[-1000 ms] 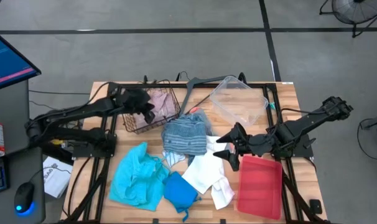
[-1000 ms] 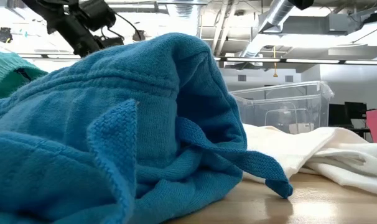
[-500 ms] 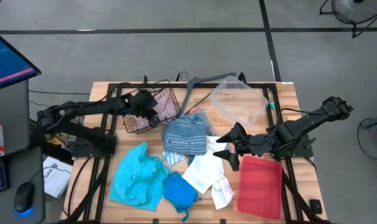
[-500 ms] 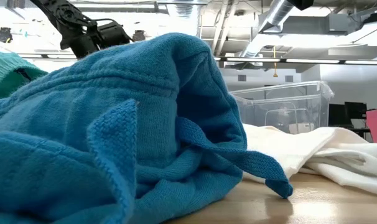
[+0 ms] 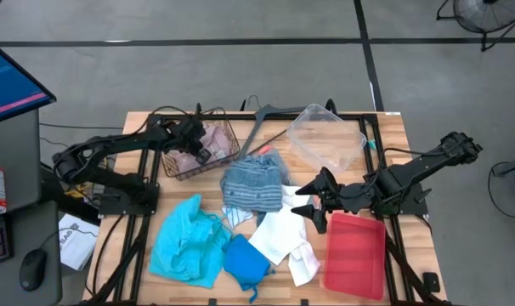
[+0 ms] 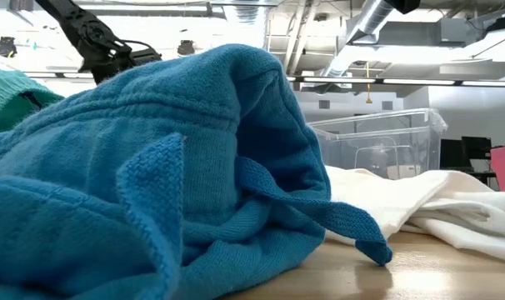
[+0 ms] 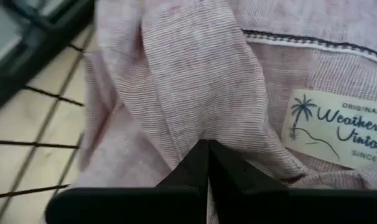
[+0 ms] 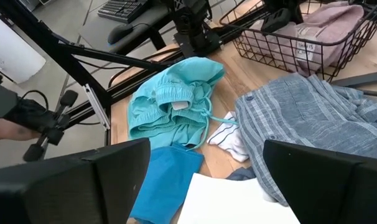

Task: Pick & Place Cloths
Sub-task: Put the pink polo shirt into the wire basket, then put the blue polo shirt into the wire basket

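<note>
A pink cloth (image 5: pixel 217 138) lies bunched in a wire basket (image 5: pixel 179 172) at the table's far left. My left gripper (image 5: pixel 196 143) is down in that basket, shut on the pink cloth (image 7: pixel 176 74). A blue-white striped cloth (image 5: pixel 251 185), a turquoise cloth (image 5: pixel 185 242), a bright blue cloth (image 5: pixel 245 259) and a white cloth (image 5: pixel 283 238) lie on the table. My right gripper (image 5: pixel 310 201) hovers open over the white cloth's far right edge and touches nothing. My left gripper (image 7: pixel 207 149) pinches a fold of the pink cloth (image 7: pixel 198 134) between its two shut fingers, and creases run together at the tips. It comes slanting down from the table's left. The cloth rests in the basket, its sewn-in label (image 7: pixel 338 127) close by.
A flat red tray (image 5: pixel 355 251) lies at the near right, under my right arm. A clear plastic bin (image 5: pixel 325 136) and a grey hanger (image 5: pixel 262 123) sit at the far middle. In the low view the bright blue cloth (image 6: pixel 152 183) fills the foreground.
My left gripper has come down into the wire basket, shifting slightly to the left, onto the pink cloth. My right arm and the cloths on the table have kept still.
</note>
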